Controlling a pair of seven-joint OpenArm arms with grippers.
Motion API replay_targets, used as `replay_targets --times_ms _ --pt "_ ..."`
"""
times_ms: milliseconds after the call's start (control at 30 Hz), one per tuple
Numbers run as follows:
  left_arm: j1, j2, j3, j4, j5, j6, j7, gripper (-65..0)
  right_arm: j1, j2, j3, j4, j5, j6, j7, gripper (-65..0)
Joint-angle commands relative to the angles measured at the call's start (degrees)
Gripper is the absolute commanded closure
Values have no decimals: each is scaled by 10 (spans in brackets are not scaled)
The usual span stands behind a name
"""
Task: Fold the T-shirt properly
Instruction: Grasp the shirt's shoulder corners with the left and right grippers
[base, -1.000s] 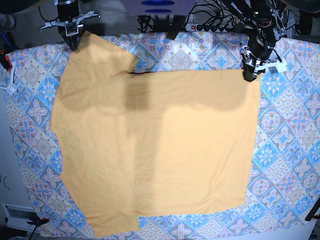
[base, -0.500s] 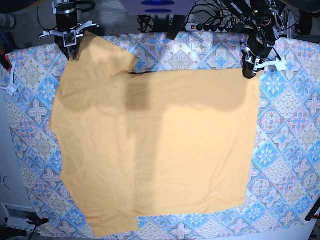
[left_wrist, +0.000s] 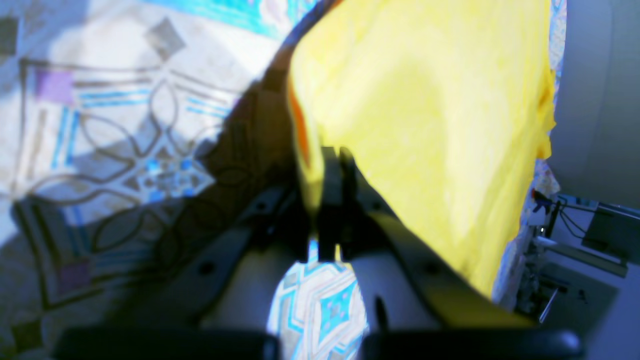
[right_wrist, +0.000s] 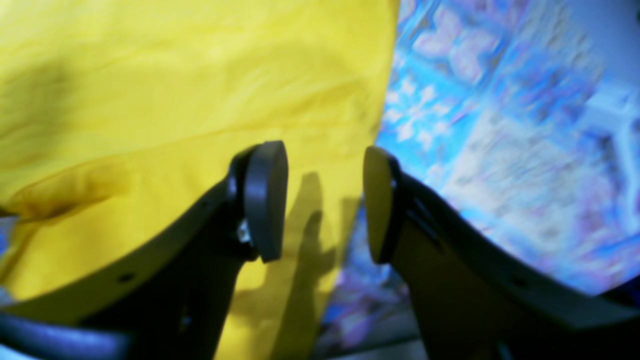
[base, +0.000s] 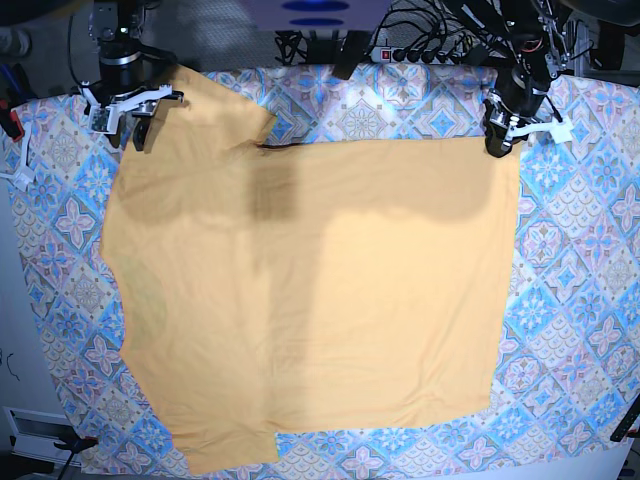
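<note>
The yellow-orange T-shirt (base: 320, 290) lies spread flat on the blue-and-pink tiled cloth (base: 580, 250), with one sleeve spread out at the top left. My left gripper (base: 496, 148) is at the shirt's far right corner. In the left wrist view it (left_wrist: 325, 165) is shut on the shirt's edge (left_wrist: 425, 100). My right gripper (base: 125, 128) is at the far left sleeve edge. In the right wrist view it (right_wrist: 320, 200) is open, with nothing between its jaws, above the shirt's edge (right_wrist: 175, 75).
A power strip and cables (base: 420, 52) lie along the table's back edge. A white clip (base: 20, 170) holds the cloth at the left edge. A red-tipped clamp (base: 75, 442) sits at the front left corner.
My right gripper has moved left and toward the front, off the top of the sleeve to its outer edge. The left gripper and the shirt have stayed put.
</note>
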Motion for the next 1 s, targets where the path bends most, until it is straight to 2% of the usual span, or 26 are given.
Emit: replay_targets --times_ms 0,133,200,400,667,967 --pt "1 -5 -1 7 4 0 1 0 -4 9 0 11 19 3 7 -251" --pt "0 -5 -1 7 4 0 1 0 -4 15 3 6 78 3 -27 -252" --pt "0 -5 -1 7 4 0 1 0 -3 15 3 5 78 3 -35 -254" --pt "-2 -6 -1 7 4 0 1 0 2 15 4 -37 79 3 -35 -326" --pt "-2 -14 10 7 4 0 -3 0 -1 15 -3 -68 79 4 -35 -325" --pt "-3 -14 10 7 4 0 -2 0 0 15 -63 -87 79 4 -32 -325"
